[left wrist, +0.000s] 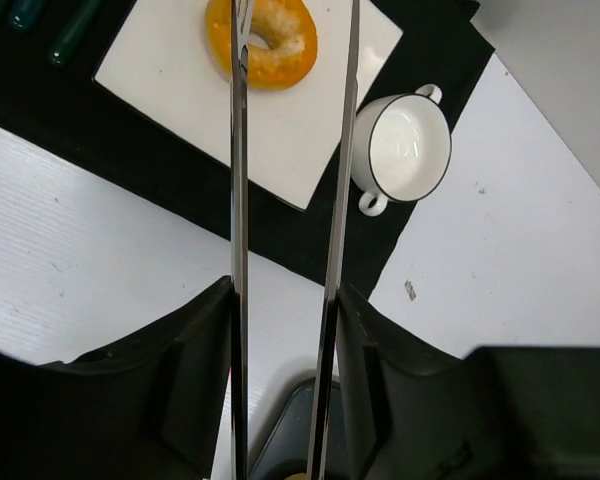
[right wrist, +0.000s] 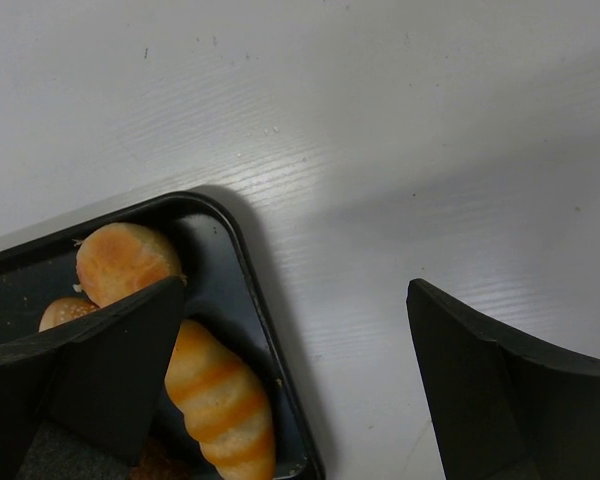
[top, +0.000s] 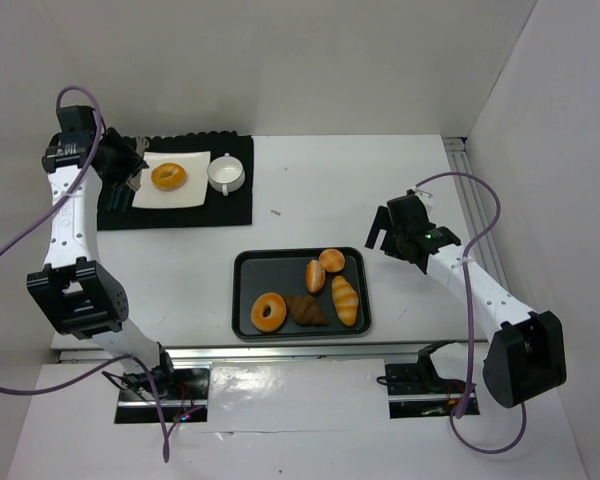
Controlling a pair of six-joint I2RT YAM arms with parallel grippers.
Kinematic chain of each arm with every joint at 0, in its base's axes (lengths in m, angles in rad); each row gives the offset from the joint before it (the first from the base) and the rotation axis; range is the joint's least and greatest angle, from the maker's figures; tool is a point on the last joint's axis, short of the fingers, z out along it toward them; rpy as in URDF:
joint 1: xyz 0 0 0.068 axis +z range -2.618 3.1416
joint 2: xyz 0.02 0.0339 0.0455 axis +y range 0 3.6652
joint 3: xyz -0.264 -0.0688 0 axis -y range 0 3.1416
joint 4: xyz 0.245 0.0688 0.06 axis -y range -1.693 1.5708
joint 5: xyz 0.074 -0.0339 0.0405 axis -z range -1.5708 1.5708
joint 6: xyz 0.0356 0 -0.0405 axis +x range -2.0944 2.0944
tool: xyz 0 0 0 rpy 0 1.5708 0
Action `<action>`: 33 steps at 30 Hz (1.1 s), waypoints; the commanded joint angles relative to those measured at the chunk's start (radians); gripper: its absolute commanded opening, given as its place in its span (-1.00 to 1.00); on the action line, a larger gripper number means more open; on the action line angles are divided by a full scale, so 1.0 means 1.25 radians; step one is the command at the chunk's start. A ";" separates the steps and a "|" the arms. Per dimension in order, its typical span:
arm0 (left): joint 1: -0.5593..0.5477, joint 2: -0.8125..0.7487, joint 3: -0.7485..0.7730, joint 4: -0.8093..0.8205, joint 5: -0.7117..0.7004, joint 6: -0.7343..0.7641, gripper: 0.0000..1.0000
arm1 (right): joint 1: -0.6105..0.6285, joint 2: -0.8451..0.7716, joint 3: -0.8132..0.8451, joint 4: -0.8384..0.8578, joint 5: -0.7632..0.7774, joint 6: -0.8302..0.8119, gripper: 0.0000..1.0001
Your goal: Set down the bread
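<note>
A ring-shaped bread (top: 168,176) (left wrist: 265,40) lies on the white square plate (top: 190,192) (left wrist: 180,90) at the back left. My left gripper (top: 120,165) (left wrist: 285,300) holds a pair of metal tongs (left wrist: 237,200). The tong blades stand apart; their tips are off to the left of the ring. My right gripper (top: 385,232) (right wrist: 295,300) hangs open over bare table just right of the black tray (top: 245,300) (right wrist: 250,280), holding nothing.
The tray holds another ring bread (top: 269,312), a croissant (top: 306,310), a striped roll (top: 345,300) (right wrist: 220,400) and two round rolls (top: 331,260) (right wrist: 120,260). A white two-handled cup (top: 224,173) (left wrist: 408,148) stands beside the plate on a black mat (top: 230,205).
</note>
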 commanded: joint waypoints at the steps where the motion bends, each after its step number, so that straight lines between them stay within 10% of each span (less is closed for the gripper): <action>1: 0.003 0.003 0.018 -0.021 -0.018 0.029 0.07 | 0.005 -0.022 0.006 0.040 -0.005 0.001 0.98; 11: -0.333 -0.134 -0.161 -0.014 0.163 0.145 0.08 | 0.005 -0.023 0.014 0.040 0.002 0.001 0.98; 20: -0.667 -0.242 -0.419 0.062 0.163 0.004 0.17 | 0.005 -0.073 0.031 -0.001 0.072 -0.006 0.98; 33: -0.844 -0.196 -0.426 0.033 0.001 -0.115 0.17 | 0.005 -0.073 0.039 -0.010 0.071 -0.006 0.98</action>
